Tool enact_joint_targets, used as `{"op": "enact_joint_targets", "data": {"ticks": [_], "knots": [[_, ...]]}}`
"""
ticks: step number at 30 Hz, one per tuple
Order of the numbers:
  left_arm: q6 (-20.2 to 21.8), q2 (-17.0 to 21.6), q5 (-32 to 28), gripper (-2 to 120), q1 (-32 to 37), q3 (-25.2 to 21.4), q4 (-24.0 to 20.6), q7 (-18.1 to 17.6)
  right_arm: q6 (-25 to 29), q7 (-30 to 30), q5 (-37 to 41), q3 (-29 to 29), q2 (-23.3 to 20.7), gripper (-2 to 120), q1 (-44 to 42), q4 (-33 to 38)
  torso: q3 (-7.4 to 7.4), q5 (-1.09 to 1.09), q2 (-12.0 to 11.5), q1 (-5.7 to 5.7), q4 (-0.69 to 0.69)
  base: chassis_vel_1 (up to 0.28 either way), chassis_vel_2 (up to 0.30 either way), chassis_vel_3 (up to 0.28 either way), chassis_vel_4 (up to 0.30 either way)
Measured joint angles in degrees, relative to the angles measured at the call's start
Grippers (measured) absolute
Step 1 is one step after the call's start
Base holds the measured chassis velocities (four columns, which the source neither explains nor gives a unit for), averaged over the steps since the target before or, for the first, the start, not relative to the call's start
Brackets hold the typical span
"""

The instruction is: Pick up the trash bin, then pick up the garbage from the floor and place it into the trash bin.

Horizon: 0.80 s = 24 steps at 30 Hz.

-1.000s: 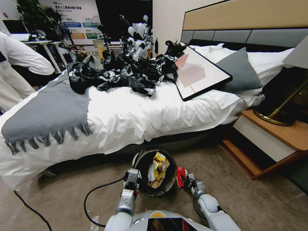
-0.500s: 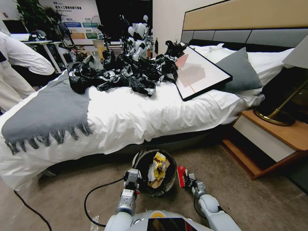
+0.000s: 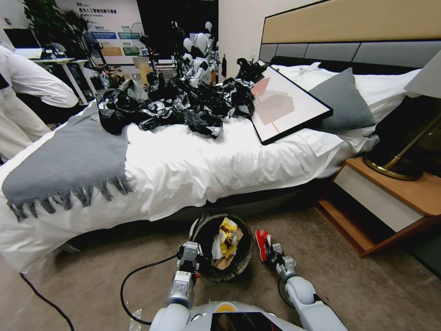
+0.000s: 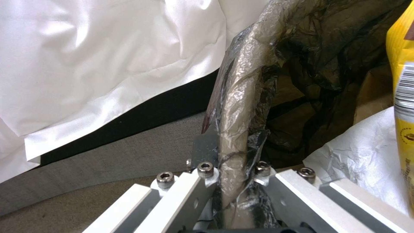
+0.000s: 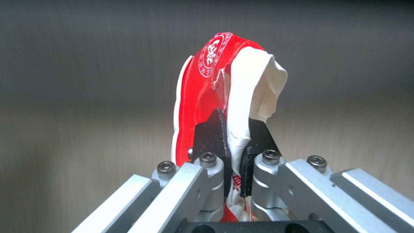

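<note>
The right gripper [image 5: 233,152], low and right of centre in the head view, is clenched on a crumpled red-and-white snack packet [image 5: 215,94], black pads pinching its lower end so that its long axis stands up out of the fingers, clear of the floor. Directly to its left in that view, just beside the packet, sits the small round white plastic trash bin with a black bag liner [image 3: 204,225], mouth open upward, already holding a yellow wrapper [image 3: 228,236], white paper scraps [image 3: 217,248] and a brown paper bag [image 3: 225,263]. The left gripper [image 4: 235,171], at the bin's near-left rim in the head view, is closed on the liner-wrapped rim, pinching it between its fingers. The coming move appears to turn on one short sideways gap: the bin's opening lies leftward of the held packet, and the right arm is the one carrying it. Beyond, a white-sheeted bed [image 3: 193,170] fills the middle of the frame above grey-brown carpet [image 3: 367,285], with a wooden nightstand [image 3: 395,202] at right.
</note>
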Motion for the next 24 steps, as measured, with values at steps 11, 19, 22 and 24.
{"op": "enact_joint_targets", "data": {"ticks": [11,19,22,24], "knots": [[0.0,0.0,0.1,0,0.1,0.1,0.3,0.0,10.2,-8.0,6.5,1.6,-0.1,2,-1.6,15.4,0.0,-0.01,0.0,0.0,-0.01,0.0,0.0,0.0,0.0],[0.0,0.0,0.1,0,0.0,0.1,0.3,0.1,14.1,-17.7,16.1,0.6,-0.9,2,-2.5,29.0,-0.01,-0.02,0.0,0.0,0.01,0.0,0.0,0.0,0.0],[0.0,0.0,0.1,0,-0.1,0.1,0.3,0.0,14.1,-19.6,17.4,-0.6,-1.6,2,-3.5,31.9,-0.01,-0.01,0.0,0.0,0.0,0.0,0.0,0.0,0.0],[0.0,0.0,0.0,0,-0.1,0.1,0.3,0.0,14.1,-20.7,17.8,-1.5,-2.1,2,-4.3,33.2,-0.01,0.0,0.0,0.0,-0.01,0.0,0.0,0.0,0.0]]}}
